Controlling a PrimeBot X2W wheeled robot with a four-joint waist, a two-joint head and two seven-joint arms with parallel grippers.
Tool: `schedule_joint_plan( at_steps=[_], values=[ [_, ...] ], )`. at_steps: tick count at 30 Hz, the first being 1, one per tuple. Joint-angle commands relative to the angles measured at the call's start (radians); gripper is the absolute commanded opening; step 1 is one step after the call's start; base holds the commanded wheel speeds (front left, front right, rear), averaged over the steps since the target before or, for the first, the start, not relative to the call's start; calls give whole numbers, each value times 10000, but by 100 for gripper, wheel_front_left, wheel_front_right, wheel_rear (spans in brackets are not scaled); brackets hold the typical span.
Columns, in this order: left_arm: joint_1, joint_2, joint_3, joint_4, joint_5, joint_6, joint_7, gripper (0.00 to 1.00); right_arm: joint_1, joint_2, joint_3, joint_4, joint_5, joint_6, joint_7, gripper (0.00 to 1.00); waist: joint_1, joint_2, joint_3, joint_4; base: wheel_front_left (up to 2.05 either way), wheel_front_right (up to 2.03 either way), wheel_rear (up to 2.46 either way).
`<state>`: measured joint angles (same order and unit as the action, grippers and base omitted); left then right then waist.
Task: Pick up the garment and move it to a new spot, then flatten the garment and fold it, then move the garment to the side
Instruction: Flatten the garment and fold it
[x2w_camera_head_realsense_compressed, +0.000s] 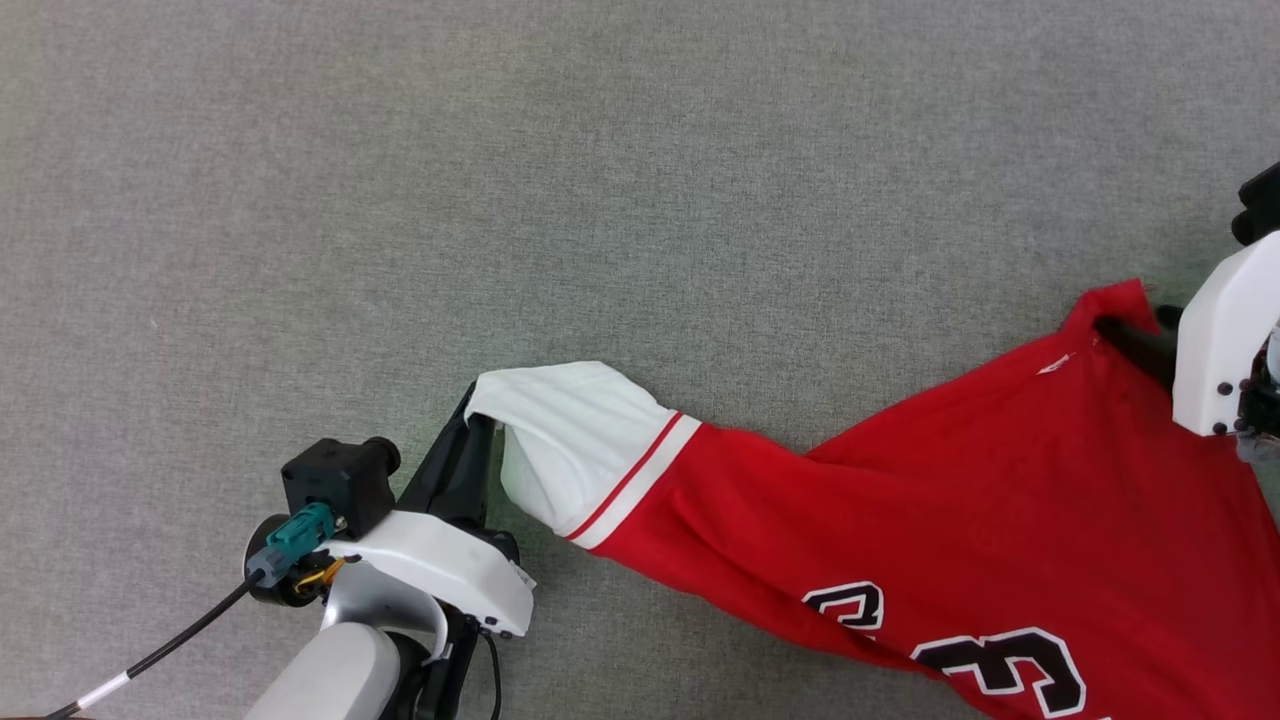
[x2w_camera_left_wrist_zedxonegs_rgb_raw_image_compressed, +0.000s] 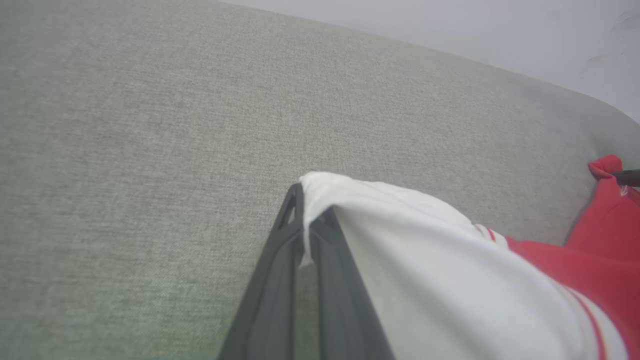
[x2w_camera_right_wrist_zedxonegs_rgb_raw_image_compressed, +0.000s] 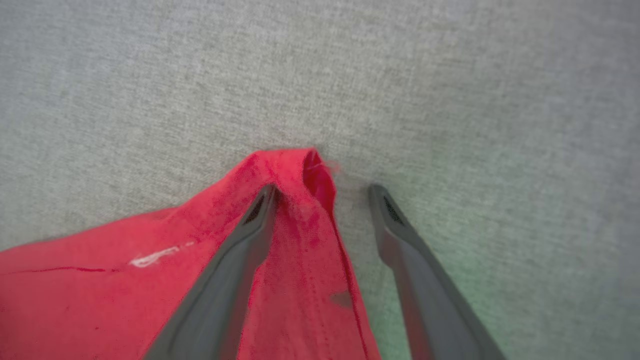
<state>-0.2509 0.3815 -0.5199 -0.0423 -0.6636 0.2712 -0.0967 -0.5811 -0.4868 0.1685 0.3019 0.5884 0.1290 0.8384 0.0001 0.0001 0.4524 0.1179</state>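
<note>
The garment (x2w_camera_head_realsense_compressed: 900, 500) is lying stretched across the grey fabric surface (x2w_camera_head_realsense_compressed: 600, 150) between your two tools, print facing up. Its white sleeve (x2w_camera_head_realsense_compressed: 570, 440) is rising into a peak at the left tool, and a red corner (x2w_camera_right_wrist_zedxonegs_rgb_raw_image_compressed: 295, 165) is bunching at the right one. Your left tool (x2w_camera_left_wrist_zedxonegs_rgb_raw_image_compressed: 310, 205) is clamping the sleeve's edge, shut on a thin fold of white cloth right at its tips. Your right tool (x2w_camera_right_wrist_zedxonegs_rgb_raw_image_compressed: 324, 189) is standing open, with one finger (x2w_camera_right_wrist_zedxonegs_rgb_raw_image_compressed: 235, 265) lying on the red cloth just behind the corner and the other resting on bare surface beside it. You are, I judge, flattening the shirt by pulling it taut, so the right side is needing a grip before any tension counts. The corner's doubled hem is sitting between both fingers, so be closing low against the surface. Be drawing the tools apart gently, since the left pinch is looking shallow and may be slipping, and the diagonal crease running from the sleeve toward the print is asking for an even pull.
</note>
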Motion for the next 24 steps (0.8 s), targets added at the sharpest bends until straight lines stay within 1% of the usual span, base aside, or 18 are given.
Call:
schedule_joint_plan(
  at_steps=[1, 3, 4, 6, 9, 12, 18, 21, 24],
  values=[
    [-93, -29, -17, 71, -18, -61, -35, 0, 845, 560, 664, 662, 335, 39, 688, 0, -1, -1, -29, 11, 0, 0, 0],
    [-101, -35, -29, 167, -53, -77, -36, 0, 831, 513, 700, 587, 381, 34, 780, 0, -1, -1, -113, 0, 0, 0, 0],
    [-117, 16, -24, 285, -97, -128, 19, 0, 703, 331, 694, 436, 499, 31, 659, 0, -1, -1, -321, -62, 0, 0, 0],
    [-128, 111, -6, 337, -128, -121, 107, 0, 610, 243, 714, 339, 581, 31, 558, 0, -1, -1, -498, -136, 0, 0, 0],
    [-308, 282, 46, 374, -91, -138, 240, 0, 359, 80, 653, 130, 517, 28, 113, 0, -1, -1, -833, -259, 0, 0, 0],
    [-590, 504, 154, 467, -172, -255, 508, 0, 88, 51, 648, -57, 390, 16, -661, 0, -1, -1, -1240, -448, 0, 0, 0],
    [-1743, 944, 490, 1130, -333, -619, 1034, 0, -415, 239, 515, 452, 7, 16, -1704, 0, -1, -1, -2201, -989, 0, 0, 0],
    [-2450, 1072, 570, 1840, -381, -887, 1239, 0, -693, 444, 529, 895, -196, 16, -2078, 0, -1, -1, -2746, -1291, 0, 0, 0],
    [-3355, 1028, 631, 2749, -431, -1176, 1371, 0, -1051, 638, 482, 1359, -315, 16, -2355, 0, -1, -1, -3077, -1530, 0, 0, 0]
  ],
)
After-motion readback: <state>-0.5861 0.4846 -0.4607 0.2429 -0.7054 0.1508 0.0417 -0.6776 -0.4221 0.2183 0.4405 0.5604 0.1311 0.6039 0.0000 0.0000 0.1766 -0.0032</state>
